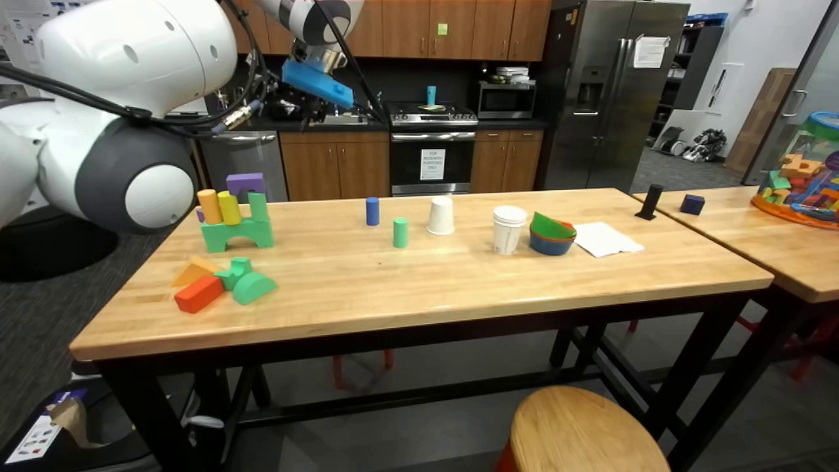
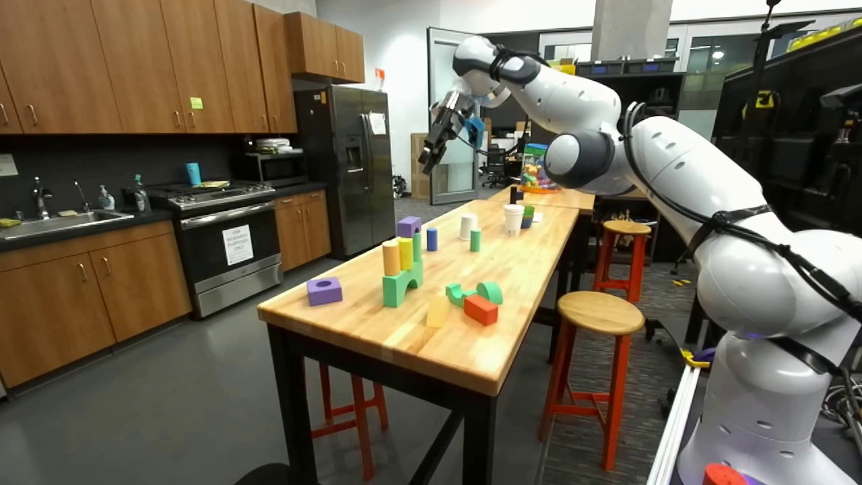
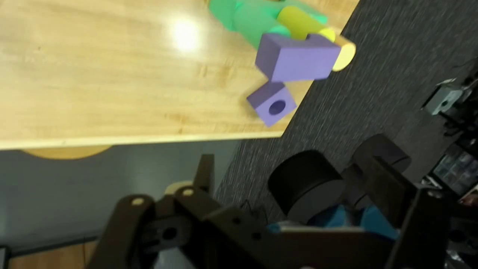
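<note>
Purple block (image 3: 266, 101) with hole — near green arch (image 2: 394, 286), corner hidden by purple bridge (image 3: 308, 62) in wrist view. Gripper (image 3: 292, 158), rear cut off there — well apart from arch, fingers spread wide, empty.

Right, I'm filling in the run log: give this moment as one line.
pincer: open, empty; purple arch: atop stack; holed block: on table, near corner; red block: on table

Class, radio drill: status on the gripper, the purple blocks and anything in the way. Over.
Gripper open, empty, held high. Purple arch atop block stack; holed purple block apart on the table. Stack could hamper a low approach.
</note>
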`<action>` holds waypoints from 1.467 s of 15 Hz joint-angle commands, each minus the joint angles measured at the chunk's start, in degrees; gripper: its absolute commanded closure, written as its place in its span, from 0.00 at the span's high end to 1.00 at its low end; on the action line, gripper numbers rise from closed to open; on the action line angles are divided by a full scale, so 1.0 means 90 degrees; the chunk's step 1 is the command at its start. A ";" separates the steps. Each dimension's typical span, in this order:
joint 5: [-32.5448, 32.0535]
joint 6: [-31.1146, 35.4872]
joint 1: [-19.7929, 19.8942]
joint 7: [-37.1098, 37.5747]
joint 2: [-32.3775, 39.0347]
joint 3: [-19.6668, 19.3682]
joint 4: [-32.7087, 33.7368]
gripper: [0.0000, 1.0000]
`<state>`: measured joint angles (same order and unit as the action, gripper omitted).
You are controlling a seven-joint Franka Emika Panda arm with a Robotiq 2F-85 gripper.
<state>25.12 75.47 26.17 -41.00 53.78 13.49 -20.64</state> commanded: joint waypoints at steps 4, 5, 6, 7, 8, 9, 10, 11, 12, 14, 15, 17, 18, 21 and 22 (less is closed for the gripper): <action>-0.0269 0.1691 -0.0317 -0.0898 -0.0299 0.0050 0.0042 1.00; -0.0291 0.1862 -0.0354 -0.1086 -0.0355 0.0060 0.0043 1.00; -0.0323 0.2049 -0.0387 -0.1251 -0.0420 0.0055 0.0046 1.00; -0.0330 0.2189 -0.0377 -0.1472 -0.0488 0.0069 0.0051 1.00; -0.0364 0.2350 -0.0406 -0.1676 -0.0541 0.0060 0.0054 1.00; -0.0363 0.2312 -0.0394 -0.1754 -0.0614 0.0066 0.0056 1.00; -0.0348 0.2196 -0.0366 -0.1767 -0.0691 0.0074 0.0058 1.00; -0.0375 0.2081 -0.0364 -0.1767 -0.0767 0.0044 0.0059 1.00; -0.0452 0.1953 -0.0358 -0.1766 -0.0846 -0.0027 0.0061 1.00; -0.0605 0.1519 -0.0327 -0.1628 -0.0985 -0.0144 0.0063 1.00; -0.0729 0.1328 -0.0321 -0.1574 -0.1059 -0.0237 0.0063 1.00; -0.0868 0.0763 -0.0263 -0.1474 -0.1186 -0.0349 0.0063 1.00; -0.0931 0.0501 -0.0240 -0.1438 -0.1246 -0.0407 0.0059 1.00; -0.0896 -0.0128 -0.0109 -0.1406 -0.1375 -0.0449 0.0064 1.00; -0.0851 -0.0287 -0.0055 -0.1389 -0.1398 -0.0440 0.0064 1.00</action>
<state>17.61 77.43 24.82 -54.41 42.79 10.04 -20.06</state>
